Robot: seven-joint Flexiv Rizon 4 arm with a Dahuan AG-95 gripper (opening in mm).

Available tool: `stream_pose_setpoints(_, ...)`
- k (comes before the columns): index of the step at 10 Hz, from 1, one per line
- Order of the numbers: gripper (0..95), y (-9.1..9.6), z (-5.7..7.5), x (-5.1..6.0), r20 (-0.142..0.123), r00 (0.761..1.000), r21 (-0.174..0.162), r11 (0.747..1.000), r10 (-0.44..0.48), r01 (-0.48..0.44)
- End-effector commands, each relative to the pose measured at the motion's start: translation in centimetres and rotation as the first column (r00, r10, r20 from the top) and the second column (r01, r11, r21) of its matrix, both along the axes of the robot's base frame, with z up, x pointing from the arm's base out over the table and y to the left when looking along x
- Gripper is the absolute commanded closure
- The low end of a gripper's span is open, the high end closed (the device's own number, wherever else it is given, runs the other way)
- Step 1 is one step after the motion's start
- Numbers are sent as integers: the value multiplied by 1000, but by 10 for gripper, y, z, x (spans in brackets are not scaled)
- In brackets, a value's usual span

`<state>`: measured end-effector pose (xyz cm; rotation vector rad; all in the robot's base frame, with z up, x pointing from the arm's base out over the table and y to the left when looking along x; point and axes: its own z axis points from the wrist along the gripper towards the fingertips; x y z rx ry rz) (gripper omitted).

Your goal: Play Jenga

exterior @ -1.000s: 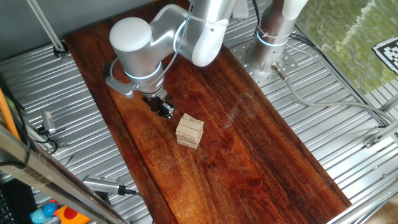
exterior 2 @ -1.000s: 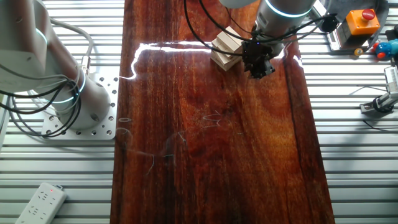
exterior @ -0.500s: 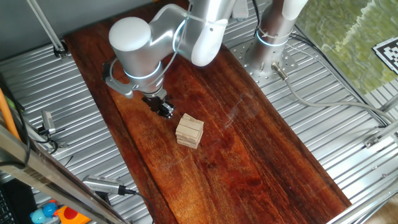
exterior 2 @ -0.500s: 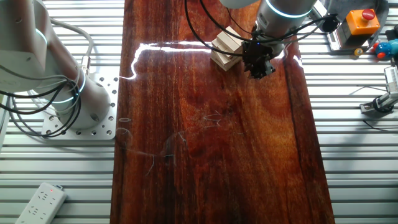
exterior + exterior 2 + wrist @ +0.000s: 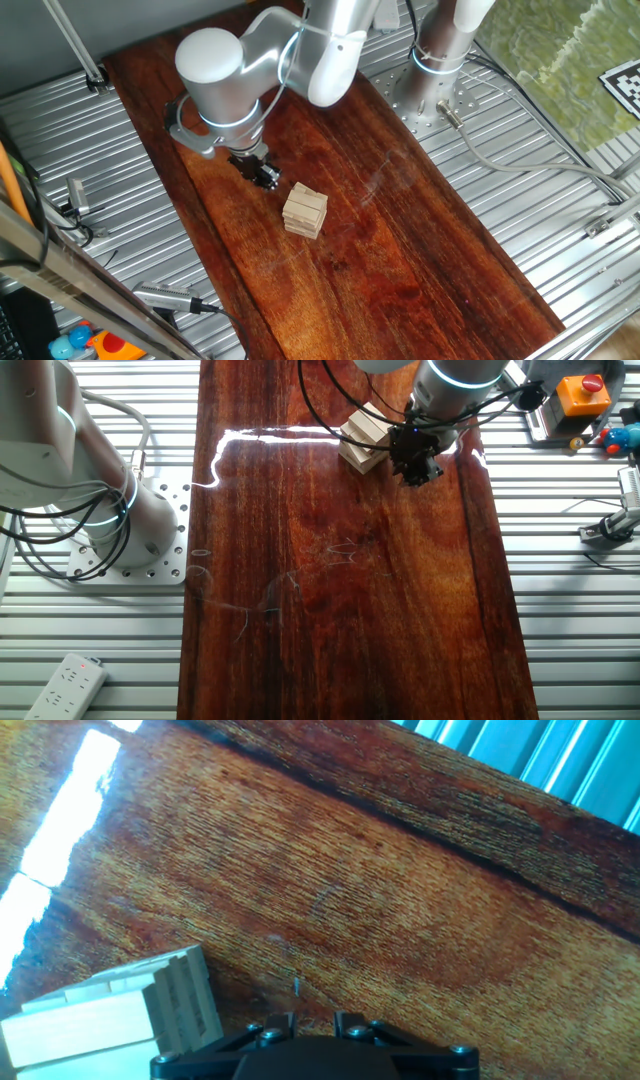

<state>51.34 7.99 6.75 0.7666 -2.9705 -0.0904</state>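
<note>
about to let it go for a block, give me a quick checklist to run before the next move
1. Block stack standing, layers crossed and intact: ok.
2. Gripper apart from the stack, beside it and low over the board: ok.
3. Jaws empty: ok, nothing between them in the hand view.
4. Jaws open or shut: cannot tell.
5. Gripper lined up with one block: not ok, stack sits off to the hand view's corner.
6. Loose blocks on the board: none seen, ok.

Bright, glare streak on board [image 5: 300,435]
</note>
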Motion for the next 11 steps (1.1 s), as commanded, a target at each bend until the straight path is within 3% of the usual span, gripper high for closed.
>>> stream_pose_setpoints(1,760,1,0,0,-28,1000,90,996,-8,10)
stream_pose_setpoints(3,760,0,1,-1,-50,999,125,992,12,-6)
stream_pose_setpoints(8,760,0,2,-3,-110,994,252,968,22,6)
stream_pose_setpoints(11,760,2,2,-3,-124,992,259,966,31,2)
